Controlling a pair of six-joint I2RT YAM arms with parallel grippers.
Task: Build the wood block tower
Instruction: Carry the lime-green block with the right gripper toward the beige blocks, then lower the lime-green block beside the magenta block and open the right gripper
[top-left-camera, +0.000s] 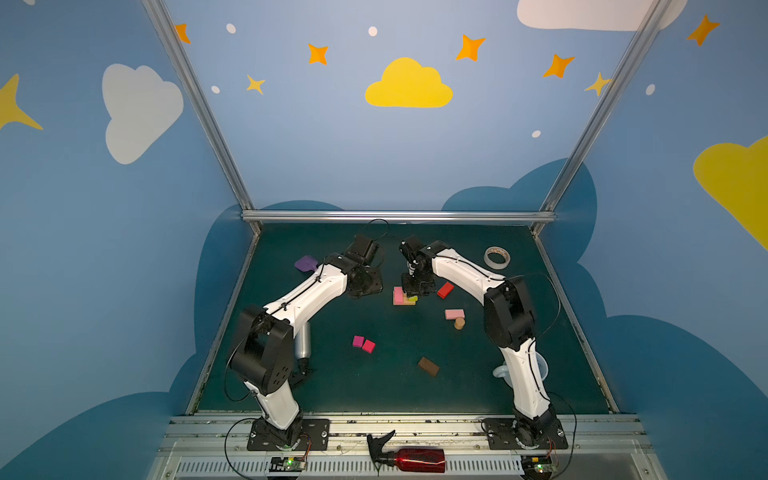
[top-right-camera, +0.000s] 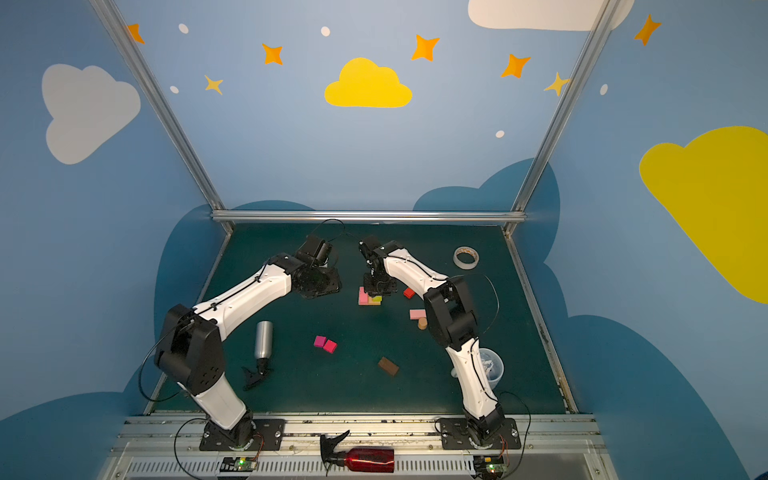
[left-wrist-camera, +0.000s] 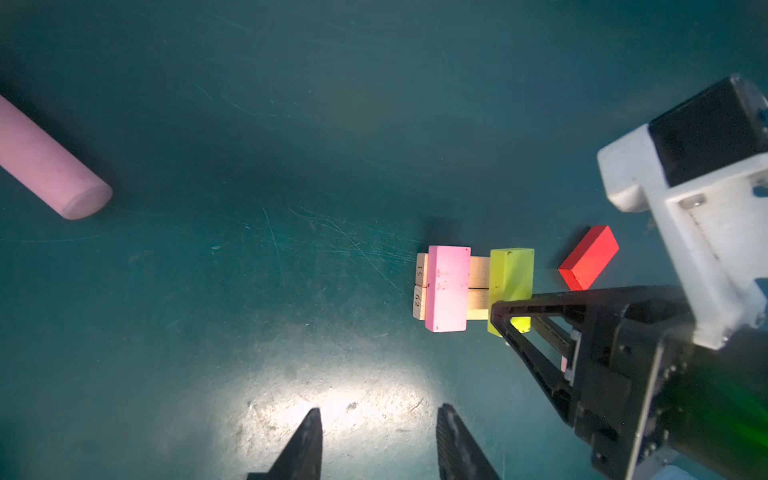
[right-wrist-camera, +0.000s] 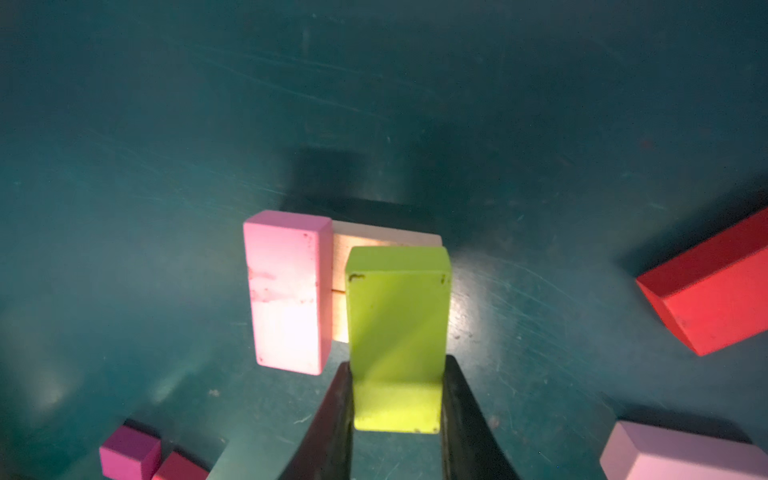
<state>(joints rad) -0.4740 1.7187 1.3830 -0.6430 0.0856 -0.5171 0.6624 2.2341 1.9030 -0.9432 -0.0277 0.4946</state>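
A purple toy spatula (top-left-camera: 306, 263) lies at ten o'clock from the tower (top-left-camera: 402, 296). The left gripper (left-wrist-camera: 380, 417) hovers at the tower's nine o'clock, jaws apart and empty. A magenta square (top-left-camera: 358, 341) and a red square (top-left-camera: 368, 346) sit touching at seven o'clock. The tower is two tan blocks (left-wrist-camera: 478, 270) with a pink block (left-wrist-camera: 448, 289) across one end. The right gripper (right-wrist-camera: 398, 372) clamps a lime-green block (right-wrist-camera: 397, 307) over the other end, parallel to the pink one and apart from it — whether it touches the tan cannot be told. A dark brown bar (top-left-camera: 428, 366) lies at five o'clock, a red block (top-left-camera: 445, 290) at three, a loose pink block (top-left-camera: 454, 313) with a tan cylinder (top-left-camera: 459, 323) just beside it at four — a tape roll (top-left-camera: 496, 257) at two.
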